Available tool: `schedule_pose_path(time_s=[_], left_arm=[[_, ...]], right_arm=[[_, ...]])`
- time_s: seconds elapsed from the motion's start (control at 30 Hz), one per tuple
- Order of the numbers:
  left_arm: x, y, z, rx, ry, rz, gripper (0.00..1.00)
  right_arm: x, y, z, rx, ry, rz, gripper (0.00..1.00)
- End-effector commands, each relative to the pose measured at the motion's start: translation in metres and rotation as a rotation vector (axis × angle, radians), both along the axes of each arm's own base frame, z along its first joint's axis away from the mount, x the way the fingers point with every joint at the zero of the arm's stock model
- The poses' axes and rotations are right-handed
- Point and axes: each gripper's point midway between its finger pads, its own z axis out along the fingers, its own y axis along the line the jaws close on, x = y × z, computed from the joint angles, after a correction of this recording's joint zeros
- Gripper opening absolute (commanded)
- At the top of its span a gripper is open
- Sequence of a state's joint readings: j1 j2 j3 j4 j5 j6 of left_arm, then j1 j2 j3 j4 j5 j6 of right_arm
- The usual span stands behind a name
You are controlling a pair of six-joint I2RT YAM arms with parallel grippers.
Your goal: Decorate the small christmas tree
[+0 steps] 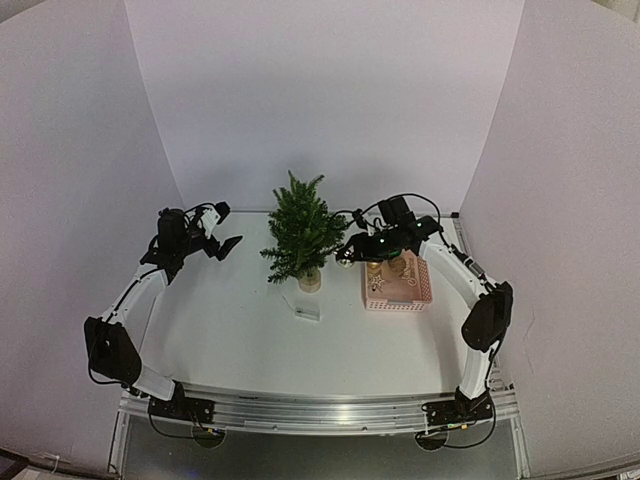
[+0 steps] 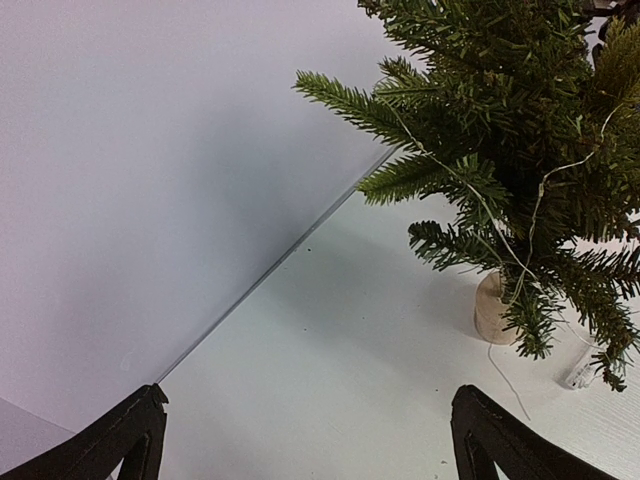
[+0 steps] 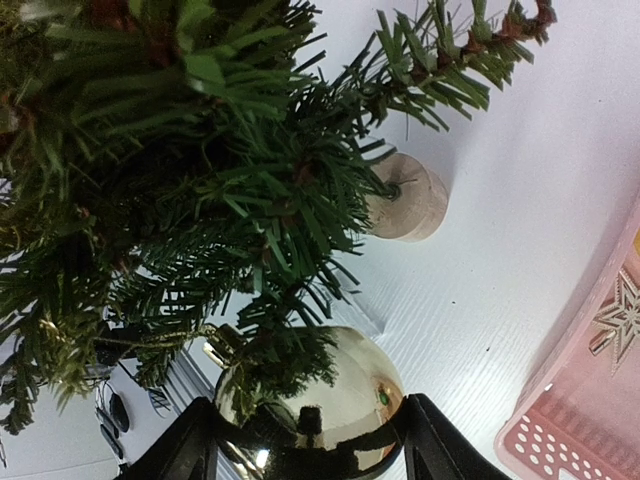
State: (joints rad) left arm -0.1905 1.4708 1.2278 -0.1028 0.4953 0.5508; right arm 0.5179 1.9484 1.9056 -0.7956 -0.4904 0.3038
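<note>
- My left end effector [image 1: 222, 232] hangs spread wide and empty, centre-left.
- The small christmas tree [image 1: 300, 232] stands mid-frame on the tabletop [image 1: 230, 330].
- My right end effector [image 1: 350, 250] clamps a gold bauble [image 3: 310, 395] against the lower right branches. I'm hanging it; next I must hook it, then let go.

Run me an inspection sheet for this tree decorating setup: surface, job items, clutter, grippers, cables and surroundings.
Surface: white table, both arms mounted at its near edge.
Job's things: small tree upright in its pale pot; gold ball at its lower branches; pink basket to the tree's right, a star inside.
Clutter: small clear box in front of the pot.
Grippers: left gripper jaws open, empty; right gripper jaws on either side of the gold ball, appearing to hold it.
Cables: thin wire strung through the tree; black cables looping on the right arm.
Surroundings: pale walls on three sides.
</note>
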Motion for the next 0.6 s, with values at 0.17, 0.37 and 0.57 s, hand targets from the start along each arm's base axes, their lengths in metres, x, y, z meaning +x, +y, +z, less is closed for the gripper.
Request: schedule_pose_path(time_s=[0.17, 0.37, 0.57], left_arm=[[-0.0005, 0.0010, 0.0166, -0.006, -0.064, -0.003, 0.99], [-0.0002, 0.0017, 0.0182, -0.004, -0.071, 0.000, 0.99], [-0.0002, 0.0017, 0.0172, -0.003, -0.070, -0.001, 0.99]], right_arm=[[0.0045, 0.0058, 0.0103, 0.016, -0.030, 0.013, 0.66], [0.0055, 0.0067, 0.0118, 0.020, -0.032, 0.015, 0.68], [0.0028, 0.0069, 0.0197, 0.033, -0.044, 0.024, 0.67]])
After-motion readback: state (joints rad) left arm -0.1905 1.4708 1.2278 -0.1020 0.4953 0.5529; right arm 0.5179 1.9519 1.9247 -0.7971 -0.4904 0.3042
